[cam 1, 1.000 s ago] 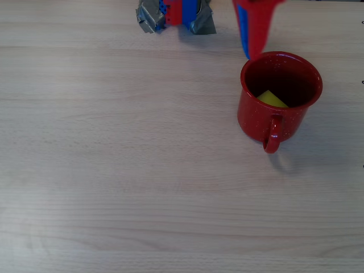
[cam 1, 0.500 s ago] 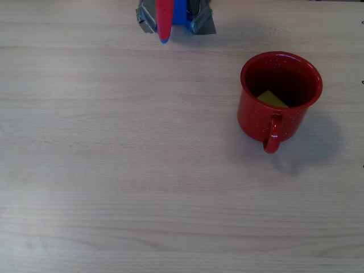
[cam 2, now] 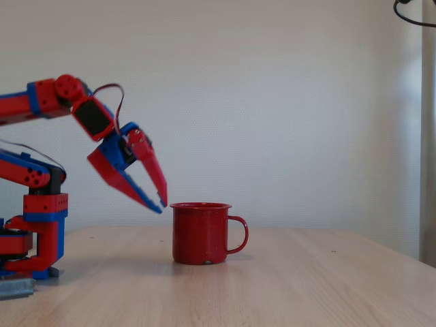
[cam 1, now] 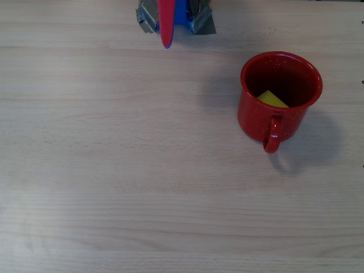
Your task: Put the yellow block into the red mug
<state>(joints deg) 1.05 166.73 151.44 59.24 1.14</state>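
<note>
The gripper (cam 2: 161,204) hangs in the air on a red and blue arm (cam 2: 61,95), its two fingers pointing down and to the right in the fixed view. The fingers are a little apart, the tips nearly meeting, and nothing is between them. In that view the tips sit just left of the mug (cam 2: 199,234) and about level with its rim, not touching it. In the overhead view the gripper (cam 1: 165,41) shows as a narrow red wedge at the far edge of the table (cam 1: 114,170), well to the left of the mug (cam 1: 259,122), so the closeness in the fixed view comes from the viewing angle. Behind the wedge, at the far edge, is the arm's base (cam 1: 187,14), blue and red with grey tape or clamps on either side. In the fixed view the base (cam 2: 34,238) stands at the left end of the table (cam 2: 306,293).

The mug stands upright on the right half of the table in the overhead view, its loop handle turned toward the near edge. In the fixed view the handle points right. The block (cam 1: 272,99) lies inside the mug at the bottom, a yellow patch against the dark red interior, toward the near side of the cup. The table is light wood grain, and a plain pale wall (cam 2: 272,102) rises behind it.
</note>
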